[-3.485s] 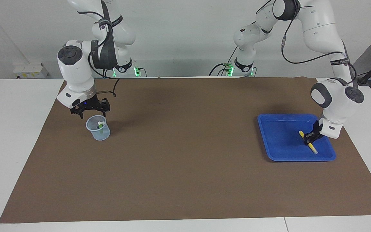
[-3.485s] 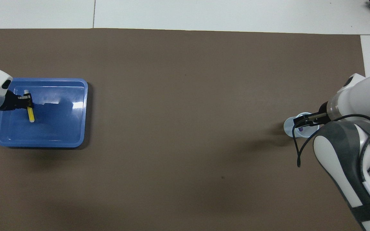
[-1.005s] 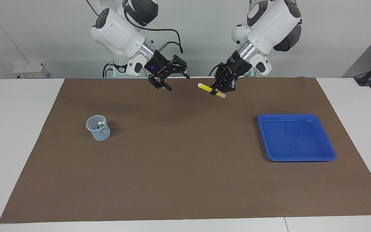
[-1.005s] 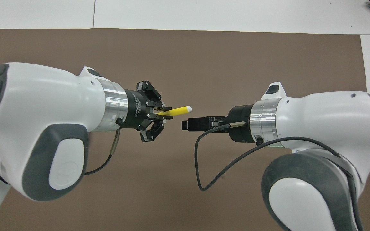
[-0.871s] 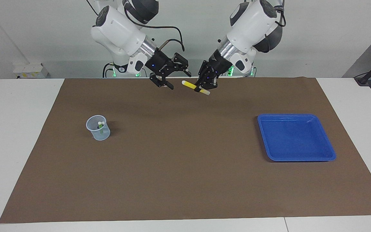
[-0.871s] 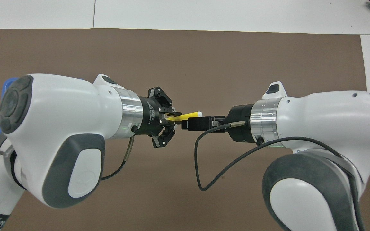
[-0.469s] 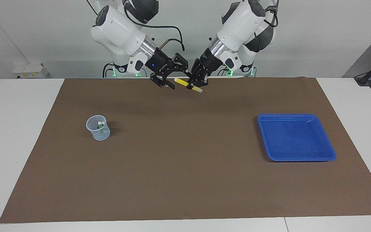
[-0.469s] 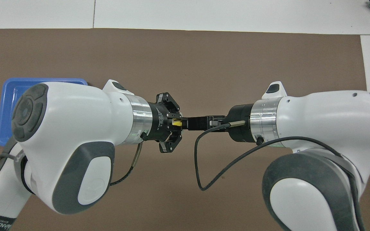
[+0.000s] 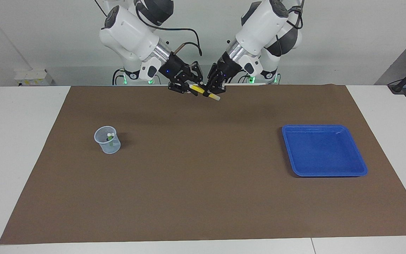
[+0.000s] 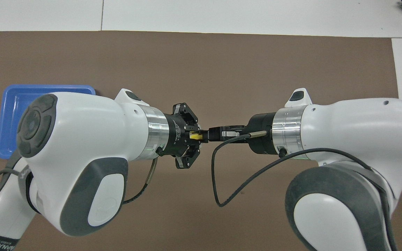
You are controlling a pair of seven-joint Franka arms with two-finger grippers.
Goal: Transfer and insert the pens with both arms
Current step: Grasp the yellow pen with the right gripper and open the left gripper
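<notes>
Handover in mid-air over the middle of the worktop: left gripper (image 9: 213, 89) fingers clamped on the slim yellow pen (image 9: 200, 91), right gripper (image 9: 185, 87) fingers around its other end, grip uncertain. Early release drops it

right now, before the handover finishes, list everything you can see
yellow pen: one, yellow with pale ends, in the air over the mat's middle
green pen: one, green with white cap, standing in the cup
cup: one, clear, toward the right arm's end
tray: one, blue, toward the left arm's end
mat: one, brown, on the table
table: one, white
left hand: black, shut on the yellow pen
right hand: black, at the pen's free end
</notes>
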